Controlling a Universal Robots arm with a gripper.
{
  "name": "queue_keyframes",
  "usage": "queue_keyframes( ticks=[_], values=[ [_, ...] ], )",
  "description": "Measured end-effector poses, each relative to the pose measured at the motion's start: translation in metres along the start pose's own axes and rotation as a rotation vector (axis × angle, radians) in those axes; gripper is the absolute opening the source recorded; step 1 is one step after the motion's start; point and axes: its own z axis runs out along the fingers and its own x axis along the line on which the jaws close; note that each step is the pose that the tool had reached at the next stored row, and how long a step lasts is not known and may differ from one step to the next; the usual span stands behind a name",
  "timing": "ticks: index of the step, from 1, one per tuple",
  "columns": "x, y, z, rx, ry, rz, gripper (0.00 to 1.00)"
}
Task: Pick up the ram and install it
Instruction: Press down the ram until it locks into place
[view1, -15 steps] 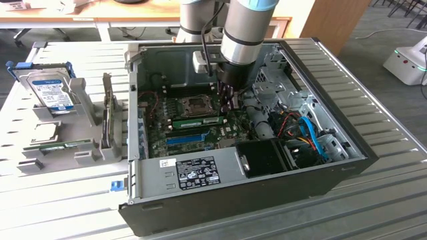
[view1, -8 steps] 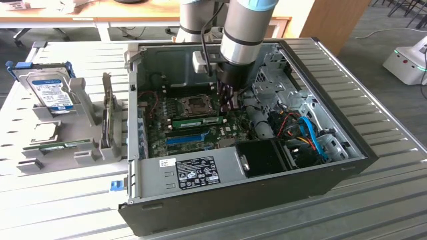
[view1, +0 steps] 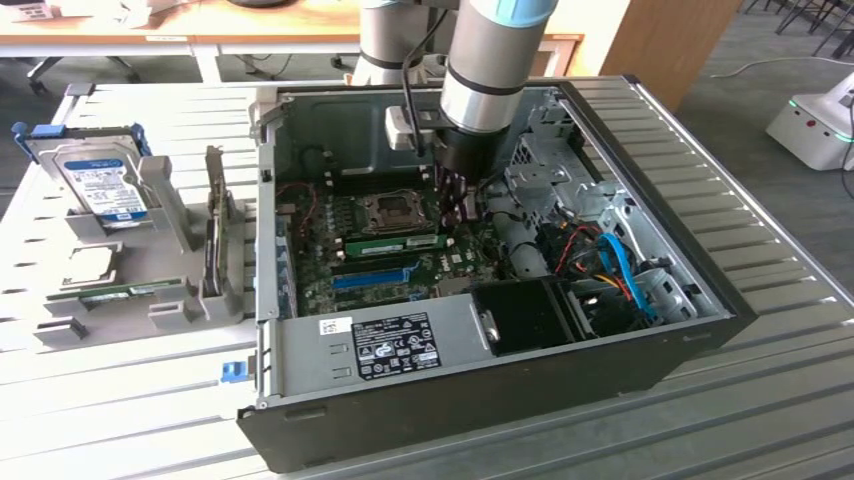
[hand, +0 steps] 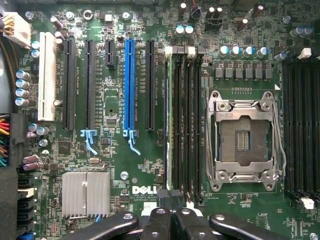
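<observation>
Green circuit board marks the task part: the thin, narrow ram stick (view1: 394, 242) with black chips lies along a memory slot on the motherboard. It sits inside the open black and silver computer case (view1: 534, 400), just beside the square metal processor socket (hand: 243, 137). A second green stick of the same kind (view1: 134, 292) rests in the grey holder (view1: 174, 315) on the ribbed metal tabletop (view1: 747, 420), well apart from the case, on the exterior view's left.

Note the black two-fingered end effector (hand: 171, 199). Its fingers are closed together with no gap, and nothing is seen clamped between them. It hangs low inside the case, close over one end of the row of black memory slots (hand: 185, 120).

Judge the step in hand as seating: the stick appears placed in its slot, and the closed fingertips appear set to push. You cannot confirm from these views whether the stick is fully home or the white end latches (hand: 190, 50) have locked. The next move calls for a straight, square press along the slot line, with no side load.
</observation>
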Motion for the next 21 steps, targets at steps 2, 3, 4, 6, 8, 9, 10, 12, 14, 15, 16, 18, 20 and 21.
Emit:
queue_keyframes(
  ticks=[2,3,4,6,8,9,10,12,14,15,16,18,20,21],
  values=[
    [-0.0001,0.0,0.0001,0.0001,-0.0002,0.0,0.11],
    [0.0,0.0,0.0001,0.0001,-0.0002,0.0,0.11],
    [0.0,0.0,0.0001,0.0001,-0.0002,0.0,0.11],
    [-0.0001,0.0,0.0003,0.0001,-0.0003,0.0,0.11],
    [-0.0002,-0.0001,0.0013,0.0002,-0.0006,0.0,0.11],
    [-0.0002,-0.0001,0.0017,0.0001,-0.0003,0.0,0.11],
    [-0.0003,-0.0001,0.0023,0.0001,-0.0004,0.0,0.11],
    [-0.0004,-0.0001,0.0026,0.0001,-0.0002,0.0,0.11],
    [-0.0004,-0.0001,0.0026,0.0001,-0.0002,0.0,0.11],
    [-0.0004,-0.0001,0.0027,0.0001,-0.0002,0.0,0.11],
    [-0.0004,-0.0001,0.0027,0.0001,-0.0003,0.0,0.11],
    [-0.0012,0.0,0.0028,0.0001,-0.0006,0.0,0.11],
    [-0.0029,-0.0001,0.0027,0.0001,-0.0003,0.0,0.11],
    [-0.0034,-0.0001,0.0027,0.0001,-0.0003,0.0,0.11]
  ],
)
